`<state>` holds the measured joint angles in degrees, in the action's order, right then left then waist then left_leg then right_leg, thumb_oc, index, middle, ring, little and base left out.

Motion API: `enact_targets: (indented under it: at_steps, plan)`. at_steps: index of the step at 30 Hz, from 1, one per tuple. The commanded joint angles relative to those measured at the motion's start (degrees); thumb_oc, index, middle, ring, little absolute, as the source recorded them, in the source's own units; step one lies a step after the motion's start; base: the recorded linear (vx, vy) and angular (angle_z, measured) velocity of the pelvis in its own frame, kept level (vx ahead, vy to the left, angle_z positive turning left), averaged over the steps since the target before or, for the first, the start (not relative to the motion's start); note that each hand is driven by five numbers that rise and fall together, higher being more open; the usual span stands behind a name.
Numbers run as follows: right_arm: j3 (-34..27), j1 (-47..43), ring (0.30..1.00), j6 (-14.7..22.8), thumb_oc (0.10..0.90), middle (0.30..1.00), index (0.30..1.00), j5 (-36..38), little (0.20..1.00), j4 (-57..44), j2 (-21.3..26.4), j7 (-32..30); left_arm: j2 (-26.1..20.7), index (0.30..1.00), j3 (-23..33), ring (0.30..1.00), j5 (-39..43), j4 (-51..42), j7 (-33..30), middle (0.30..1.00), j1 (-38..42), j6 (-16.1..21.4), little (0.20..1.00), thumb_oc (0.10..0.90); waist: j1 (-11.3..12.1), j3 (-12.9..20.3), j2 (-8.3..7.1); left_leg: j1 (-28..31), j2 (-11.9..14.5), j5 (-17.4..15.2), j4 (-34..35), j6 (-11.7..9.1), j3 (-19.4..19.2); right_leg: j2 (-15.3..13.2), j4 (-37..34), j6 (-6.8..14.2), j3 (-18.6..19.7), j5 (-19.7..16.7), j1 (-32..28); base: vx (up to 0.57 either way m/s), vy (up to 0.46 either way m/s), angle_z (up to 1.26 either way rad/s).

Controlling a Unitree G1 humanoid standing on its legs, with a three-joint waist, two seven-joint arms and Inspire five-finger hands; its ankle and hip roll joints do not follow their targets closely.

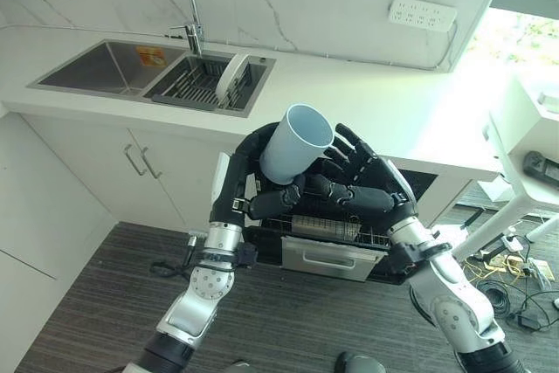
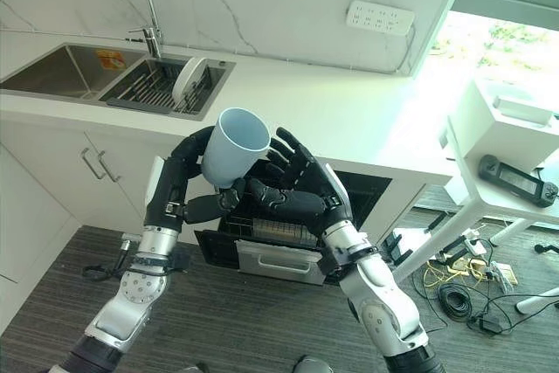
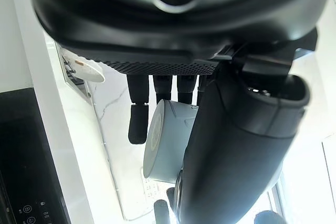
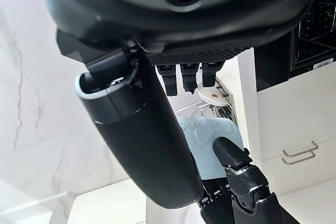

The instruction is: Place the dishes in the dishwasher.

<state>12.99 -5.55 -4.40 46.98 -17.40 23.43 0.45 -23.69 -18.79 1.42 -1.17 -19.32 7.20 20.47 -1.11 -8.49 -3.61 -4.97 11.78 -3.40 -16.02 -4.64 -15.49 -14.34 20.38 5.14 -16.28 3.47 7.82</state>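
A light blue cup (image 1: 297,141) is held in the air, tilted, with its open mouth pointing up and to the right. My left hand (image 1: 249,172) is curled round it, fingers behind and thumb under its base. From the other side my right hand (image 1: 367,185) stands open, its fingers spread just beside the cup and its thumb reaching toward the base. The cup (image 3: 168,140) shows past the left hand's fingers in the left wrist view. Below both hands the dishwasher (image 1: 332,229) is open under the counter, its wire rack pulled partly out.
A white plate (image 1: 232,74) stands on edge in the dark rack of the right sink basin, beside the faucet (image 1: 188,6). The left basin (image 1: 96,67) is bare steel. A white table (image 2: 489,128) with a dark device stands at the right, cables on the floor under it.
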Motion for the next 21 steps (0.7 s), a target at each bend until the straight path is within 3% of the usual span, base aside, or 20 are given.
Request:
enact_targets:
  at_steps: [1,21]
  plan:
    - [-1.89,-7.96,0.900,3.45,0.800,0.900,0.900,0.95,0.900,-3.01,-0.96,1.10,-0.49,0.300,-1.42,0.300,-1.21,-5.94,0.18,0.300,7.78,5.84,0.300,0.400,0.83,2.35,0.00,3.47,0.35,-10.23,-1.16,0.13,5.57,-0.09,-3.19,4.42,1.26,4.53,-4.48,0.00,0.000,0.00]
    - [-0.95,-11.51,0.900,3.60,0.800,0.900,0.900,-1.06,0.900,-3.69,-1.62,-2.65,-0.35,0.300,-5.35,0.300,0.02,-7.45,3.71,0.300,8.60,5.01,0.300,0.400,1.21,2.39,-0.02,3.39,0.09,-10.26,-1.16,0.13,5.91,-0.33,-3.19,4.59,1.07,4.41,-4.45,0.00,0.000,0.00]
